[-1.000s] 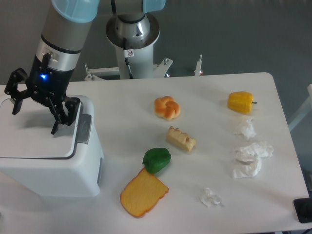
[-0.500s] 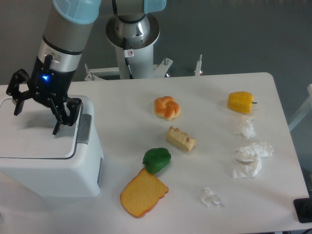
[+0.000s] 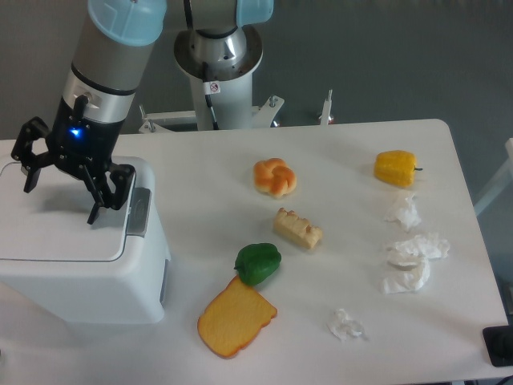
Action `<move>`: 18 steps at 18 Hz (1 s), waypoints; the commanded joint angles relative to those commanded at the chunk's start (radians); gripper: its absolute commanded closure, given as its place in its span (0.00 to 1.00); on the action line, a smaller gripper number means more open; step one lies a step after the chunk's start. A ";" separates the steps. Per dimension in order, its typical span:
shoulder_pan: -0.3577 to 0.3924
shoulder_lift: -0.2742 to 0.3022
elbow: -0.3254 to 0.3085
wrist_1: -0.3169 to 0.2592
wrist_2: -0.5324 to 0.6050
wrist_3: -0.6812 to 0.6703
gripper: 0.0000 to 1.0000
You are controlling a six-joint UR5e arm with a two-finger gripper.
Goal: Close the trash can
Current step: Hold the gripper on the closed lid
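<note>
The pincer (image 3: 62, 186) (fingers spread wide, holding nothing) has drifted slightly right and down over the trash can (image 3: 80, 257) lid.

You see the trash can (image 3: 72, 265): smooth white plastic, faint sheen. Right of it, table (image 3: 337, 152) matt white; green pepper (image 3: 258, 263) glossy; crumpled paper (image 3: 410, 261) beyond looks soft, rough.

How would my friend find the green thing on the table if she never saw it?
Start at the big white trash can on the left, then look just right of it. The green pepper sits there, touching the top of the orange bread slice. It is the only green thing on the table.
</note>
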 joint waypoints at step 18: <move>0.002 0.000 -0.003 -0.002 -0.009 -0.064 0.00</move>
